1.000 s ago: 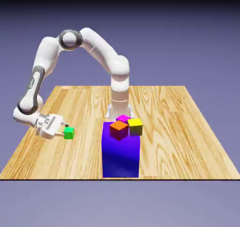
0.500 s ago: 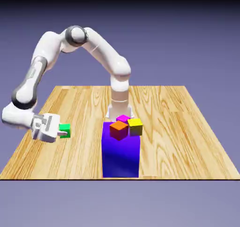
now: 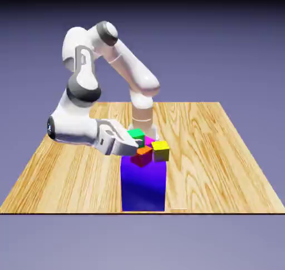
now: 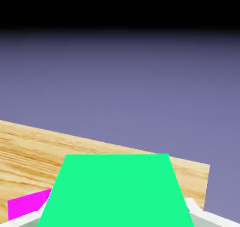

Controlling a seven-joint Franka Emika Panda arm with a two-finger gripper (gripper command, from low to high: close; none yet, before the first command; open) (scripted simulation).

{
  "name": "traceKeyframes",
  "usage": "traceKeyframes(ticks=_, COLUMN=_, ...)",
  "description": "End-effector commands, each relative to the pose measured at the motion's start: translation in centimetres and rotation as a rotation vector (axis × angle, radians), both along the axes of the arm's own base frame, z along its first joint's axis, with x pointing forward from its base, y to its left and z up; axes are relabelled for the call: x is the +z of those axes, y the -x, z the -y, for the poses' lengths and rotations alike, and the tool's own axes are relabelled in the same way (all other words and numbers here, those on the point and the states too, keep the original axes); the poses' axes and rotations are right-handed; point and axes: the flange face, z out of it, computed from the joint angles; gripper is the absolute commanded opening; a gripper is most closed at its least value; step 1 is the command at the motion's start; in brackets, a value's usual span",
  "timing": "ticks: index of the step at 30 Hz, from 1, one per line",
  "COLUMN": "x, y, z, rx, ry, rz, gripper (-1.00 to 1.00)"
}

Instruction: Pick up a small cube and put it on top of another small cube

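Observation:
The small bright-green cube (image 3: 136, 134) hangs in the air just above the orange-topped red cube (image 3: 142, 155), which rests on the tall blue block (image 3: 143, 182). My gripper (image 3: 135, 141) is shut on the green cube, reaching in from the exterior view's left. In the hand view the green cube (image 4: 115, 193) fills the bottom middle and hides the fingertips; a sliver of the magenta cube (image 4: 26, 206) shows beside it at the lower left.
A yellow cube (image 3: 161, 150) and a magenta cube (image 3: 149, 141) also sit on the blue block, close to the red cube. The wooden table (image 3: 211, 152) spreads around the block, and the arm's base (image 3: 141, 124) stands behind it.
My gripper has carried the green cube from low over the table at the exterior view's left up and rightward to the blue block, just over the red cube.

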Motion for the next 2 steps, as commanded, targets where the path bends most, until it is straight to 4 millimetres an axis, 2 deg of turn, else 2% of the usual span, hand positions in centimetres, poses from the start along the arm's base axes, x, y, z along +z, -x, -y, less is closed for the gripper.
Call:
traceKeyframes(ticks=1, x=0.00, y=0.00, z=0.00, rx=0.000, ry=0.000, rz=0.000, gripper=1.00)
traceKeyframes(ticks=2, x=0.77, y=-0.46, z=0.86, rx=0.000, ry=-0.001, rz=0.000, gripper=1.00)
